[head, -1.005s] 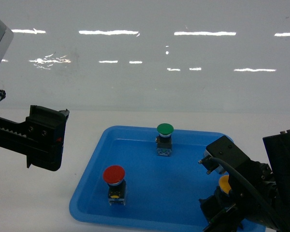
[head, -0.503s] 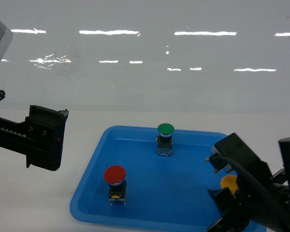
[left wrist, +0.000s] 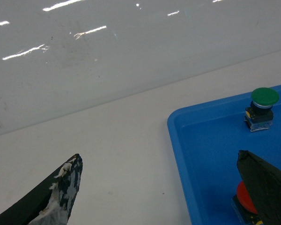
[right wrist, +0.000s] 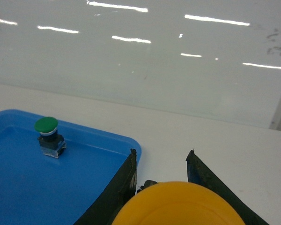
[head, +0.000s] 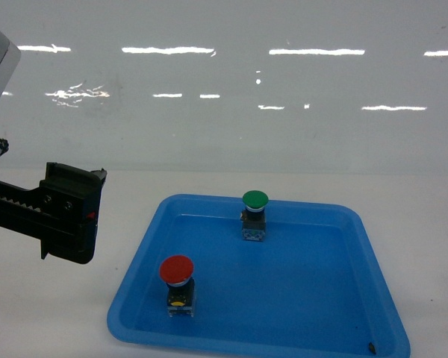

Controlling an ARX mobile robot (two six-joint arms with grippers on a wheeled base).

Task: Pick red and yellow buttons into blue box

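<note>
Now right end effector [right wrist: 161,161] clamps yellow button [right wrist: 178,205], tray rim [right wrist: 136,149] alongside.

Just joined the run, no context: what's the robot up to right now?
It's clearing buttons out of the shallow blue tray. The right tool is shut on the yellow button, lifted beside the tray's corner and out of the head view. The red button and the green button sit upright in the tray. The left tool is open, hanging to the left of the tray near the red one. The blue box isn't in view.

Red button [head: 176,269], yellow button [right wrist: 178,206], blue tray [head: 336,328]
</note>
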